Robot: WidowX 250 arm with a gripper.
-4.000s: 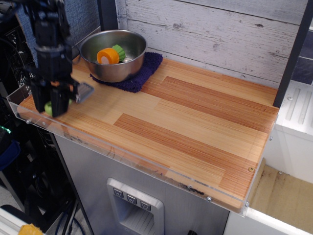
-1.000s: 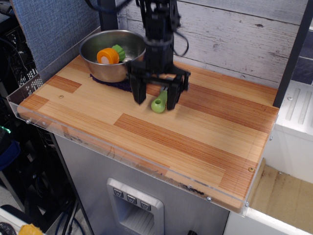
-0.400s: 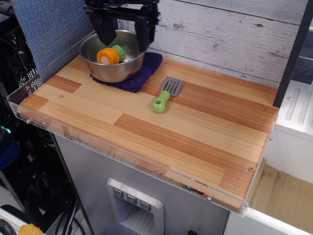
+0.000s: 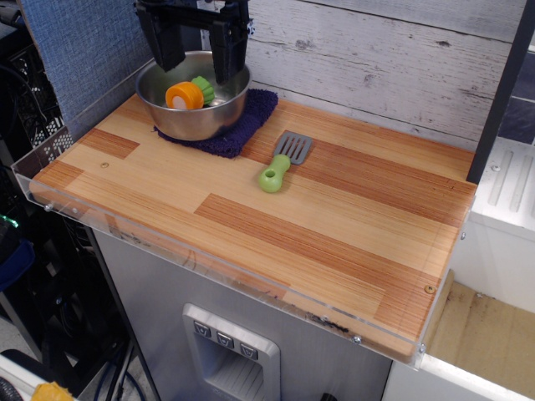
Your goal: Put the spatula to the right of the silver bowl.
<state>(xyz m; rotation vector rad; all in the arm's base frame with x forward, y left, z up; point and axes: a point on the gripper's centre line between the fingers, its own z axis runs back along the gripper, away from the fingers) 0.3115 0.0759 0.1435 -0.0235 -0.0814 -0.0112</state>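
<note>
The spatula point(image 4: 282, 161) lies flat on the wooden counter point(image 4: 334, 225), free of the claw, at about four o'clock from the silver bowl point(image 4: 194, 94) and a little apart from it. Its grey slotted blade points toward one o'clock, its lime-green handle toward seven o'clock. The blade's near corner sits close to the edge of the dark purple-blue cloth point(image 4: 251, 117); touching or just short of it cannot be told.

The bowl stands on that cloth at the counter's ten o'clock corner, against the pale plank wall point(image 4: 376, 58). The bowl covers most of the cloth, so only the cloth's edge from about three to six o'clock shows. Inside the bowl lies an orange-and-green toy vegetable point(image 4: 187, 92); its underside is hidden by the bowl's wall.

The claw point(image 4: 193, 46) hangs over the bowl's far rim, at twelve o'clock from the bowl's middle. Its two dark fingers point(image 4: 227, 50) are spread wide with nothing between them. The arm above them is cut off by the top of the view, so only the fingers and the bar that joins them show. The finger at three o'clock hides part of the bowl's far rim; how high the tips sit over the rim is hard to judge from this angle.

A clear plastic lip point(image 4: 167, 242) runs along the counter's near edge. At nine o'clock, dark equipment beside the counter is too dim to make out
</note>
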